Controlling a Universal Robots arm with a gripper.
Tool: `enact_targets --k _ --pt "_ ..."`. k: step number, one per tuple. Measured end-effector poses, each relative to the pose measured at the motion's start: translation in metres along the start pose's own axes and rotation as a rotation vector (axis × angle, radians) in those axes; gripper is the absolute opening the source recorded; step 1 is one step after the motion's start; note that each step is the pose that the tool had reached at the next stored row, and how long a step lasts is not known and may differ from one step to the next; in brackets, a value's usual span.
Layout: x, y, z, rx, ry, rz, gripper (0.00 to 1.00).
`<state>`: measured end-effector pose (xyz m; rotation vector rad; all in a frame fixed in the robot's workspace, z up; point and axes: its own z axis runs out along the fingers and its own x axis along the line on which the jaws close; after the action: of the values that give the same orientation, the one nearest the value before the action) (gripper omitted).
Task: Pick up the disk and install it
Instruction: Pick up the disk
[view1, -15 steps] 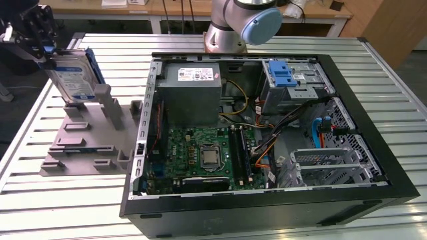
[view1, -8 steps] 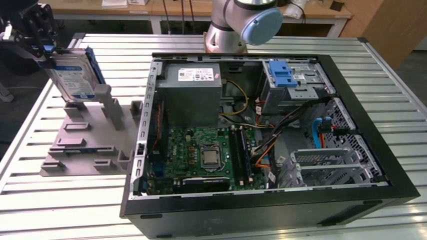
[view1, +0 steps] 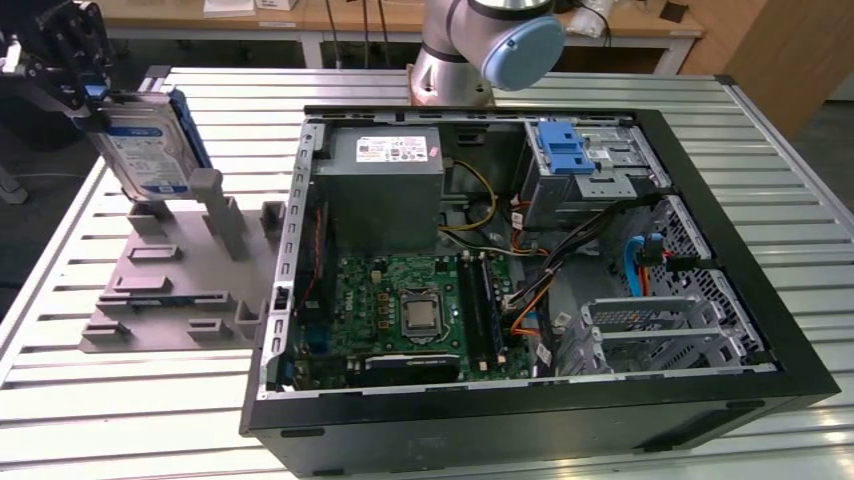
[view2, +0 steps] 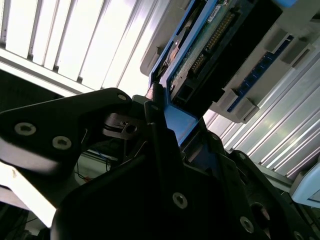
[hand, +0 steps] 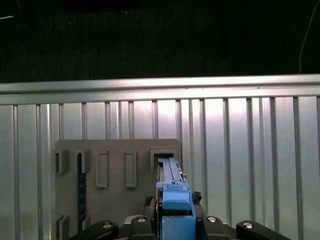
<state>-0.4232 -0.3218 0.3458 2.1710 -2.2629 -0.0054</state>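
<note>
The fingers (view2: 162, 150) grip the blue carrier of the disk (view1: 144, 150), held upright over the grey fixture (view1: 174, 290) by the exterior view's left edge of the slatted bench (view1: 134, 420), beside the open computer case (view1: 534, 425); the first wrist view shows it edge-on, the second wrist view its connector end, and contact with the fixture cannot be determined.
</note>
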Motion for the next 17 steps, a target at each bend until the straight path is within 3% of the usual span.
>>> enact_targets --k 17 --pt "-0.0012 0.0001 -0.0056 0.0 0.0 0.0 0.36"
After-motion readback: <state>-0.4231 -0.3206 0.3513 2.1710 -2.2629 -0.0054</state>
